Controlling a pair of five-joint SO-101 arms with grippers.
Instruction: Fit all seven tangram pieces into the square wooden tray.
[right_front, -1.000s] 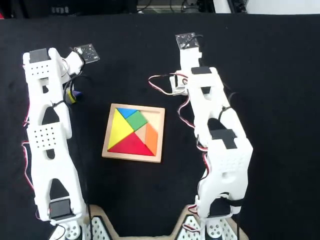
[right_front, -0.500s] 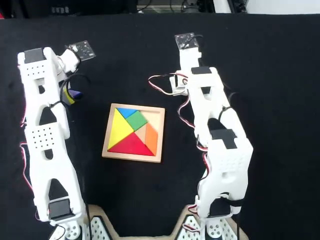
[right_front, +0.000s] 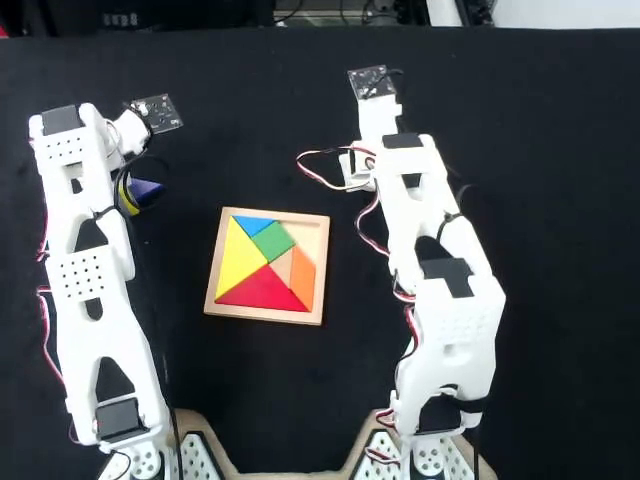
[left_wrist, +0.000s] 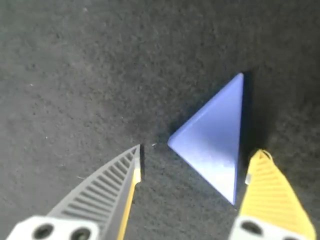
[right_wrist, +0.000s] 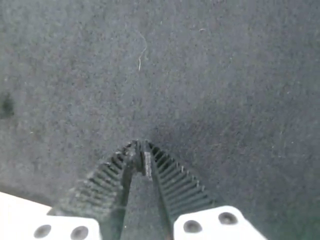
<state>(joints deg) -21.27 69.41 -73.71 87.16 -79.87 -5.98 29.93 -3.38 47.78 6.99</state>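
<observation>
Left tool (left_wrist: 199, 150) spread apart, straddling the flat blue triangle (left_wrist: 215, 135), whose tip points rightward in the high view; right tool (right_wrist: 140, 147) pinched together.

We saw a pale square wooden tray (right_front: 318, 270) at mid-frame with a yellow triangle (right_front: 238, 262), red triangle (right_front: 262, 290), blue triangle (right_front: 254, 224), green square (right_front: 274, 241), orange piece (right_front: 304, 278) and tan triangle (right_front: 283, 268). At upper left, a violet-blue wooden triangle (right_front: 147, 187) stood out on the black cloth table (right_front: 540, 150). The left gripper (left_wrist: 199, 150) was ribbed grey and yellow, the right gripper (right_wrist: 140, 147) ribbed black.
</observation>
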